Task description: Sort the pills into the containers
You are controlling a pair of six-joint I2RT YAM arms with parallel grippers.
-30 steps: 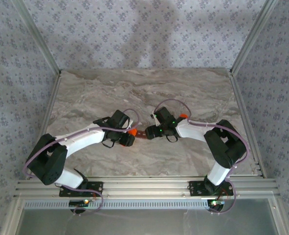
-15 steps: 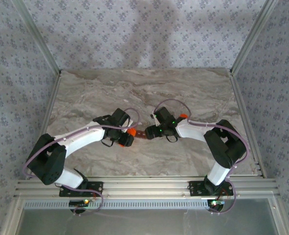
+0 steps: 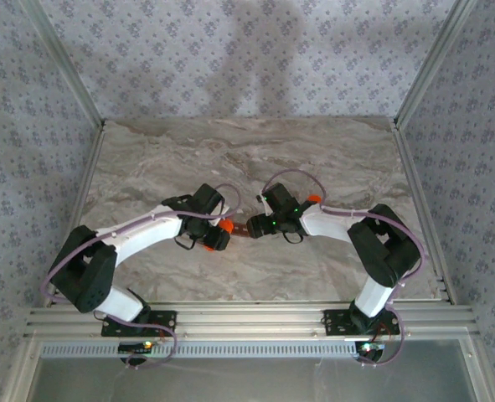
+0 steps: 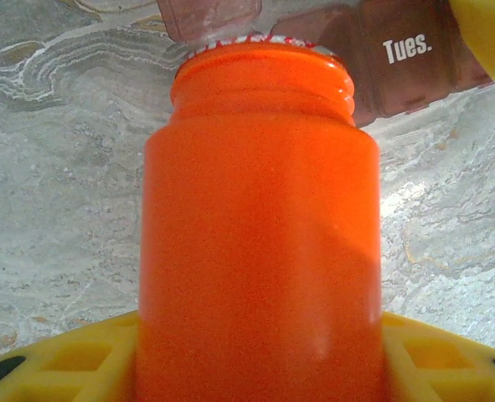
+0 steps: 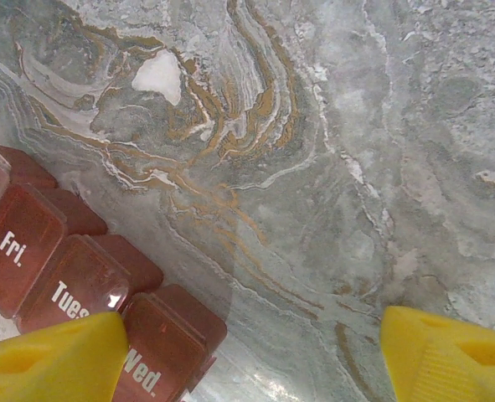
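My left gripper (image 4: pixel 260 364) is shut on an orange bottle (image 4: pixel 260 234), its yellow fingers (image 4: pixel 63 360) at either side of the body. The bottle's open mouth points at the containers (image 4: pixel 402 71), a dark red-brown strip with a lid marked "Tues.". In the top view the bottle (image 3: pixel 224 225) lies level, almost touching the containers (image 3: pixel 241 229). My right gripper (image 5: pixel 255 360) is open; its left finger (image 5: pixel 54 360) lies over the "Tues." and "Wed." lids of the containers (image 5: pixel 29 251), and the other finger is over bare marble. The pills are hidden.
The marble tabletop (image 3: pixel 255 159) stretches free behind and to both sides of the grippers. Metal frame rails (image 3: pixel 247 318) run along the near edge and up the two sides. Patterned walls enclose the space.
The left arm has crept a little to the right; the bottle, the containers and the right gripper stay where they were.
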